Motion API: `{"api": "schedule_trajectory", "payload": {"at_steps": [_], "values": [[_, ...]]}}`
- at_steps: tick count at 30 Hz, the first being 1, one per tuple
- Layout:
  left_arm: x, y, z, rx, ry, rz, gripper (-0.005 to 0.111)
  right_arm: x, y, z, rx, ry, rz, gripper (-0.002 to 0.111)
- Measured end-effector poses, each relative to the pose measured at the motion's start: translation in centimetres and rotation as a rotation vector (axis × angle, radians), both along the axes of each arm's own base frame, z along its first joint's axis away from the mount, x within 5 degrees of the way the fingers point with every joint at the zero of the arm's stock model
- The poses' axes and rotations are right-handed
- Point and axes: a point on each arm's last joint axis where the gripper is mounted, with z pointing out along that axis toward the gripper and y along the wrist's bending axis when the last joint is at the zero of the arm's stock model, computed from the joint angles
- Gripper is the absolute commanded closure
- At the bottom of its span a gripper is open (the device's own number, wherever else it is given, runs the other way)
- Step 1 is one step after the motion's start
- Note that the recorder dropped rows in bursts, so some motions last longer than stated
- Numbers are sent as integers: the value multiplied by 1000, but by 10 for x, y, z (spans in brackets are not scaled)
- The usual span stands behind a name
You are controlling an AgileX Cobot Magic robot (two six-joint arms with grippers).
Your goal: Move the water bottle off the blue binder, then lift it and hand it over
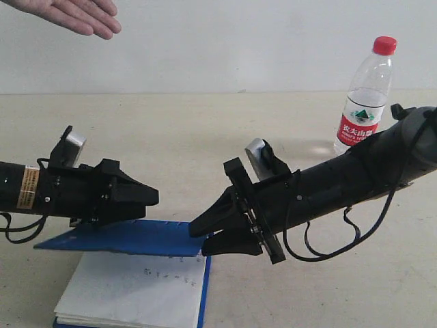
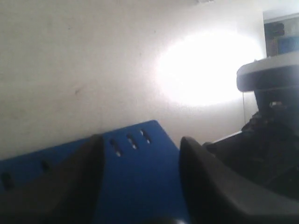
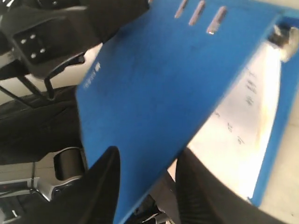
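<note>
Binder (image 1: 123, 236) cover raised off pages, right gripper at its right side, not yet pinching, left gripper (image 1: 147, 198) above cover, jaws parted. Risk: if only cover held, tears or slips. Bottle (image 1: 365, 102) upright beyond binder. Hand (image 1: 68, 14) farthest.

Exterior faces table from front – both wrist views, close-up, share blue binder (image 1: 130, 238)

Exterior view: even, soft daylight, sharp focus, faint shadows on the tabletop (image 1: 205, 137). Left wrist view: dim, hazy, one blown-out glare patch on the tabletop. Right wrist view: motion-blurred, white pages (image 3: 243, 126) overexposed.
</note>
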Motion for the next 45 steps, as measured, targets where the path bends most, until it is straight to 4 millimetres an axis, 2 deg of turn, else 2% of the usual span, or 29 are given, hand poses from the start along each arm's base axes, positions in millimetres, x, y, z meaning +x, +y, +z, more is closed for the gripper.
{"api": "schedule_trajectory", "payload": {"at_steps": [2,9,27,29,33,39,41,43,44,45], "values": [[3,2,2,-4,-18,27,73,1,1,2,13,-9,-10,74],[4,15,11,10,-67,54,72,5,3,4,47,-16,-61,74],[6,14,17,-23,-136,49,72,13,4,9,97,-2,-155,76],[6,14,17,-26,-137,50,72,13,4,9,97,-2,-155,83],[7,14,17,-32,-140,62,72,13,4,8,95,4,-156,109],[7,14,17,-29,-141,55,72,14,4,4,93,-42,-144,108],[7,14,17,-17,-157,44,66,13,4,4,100,-132,-113,108],[6,14,17,-8,-185,24,43,11,4,3,98,-214,-63,108],[6,13,18,-3,-208,8,37,9,3,1,89,-261,-18,108],[5,13,18,3,-236,-17,36,6,1,-1,77,-302,34,108]]}}
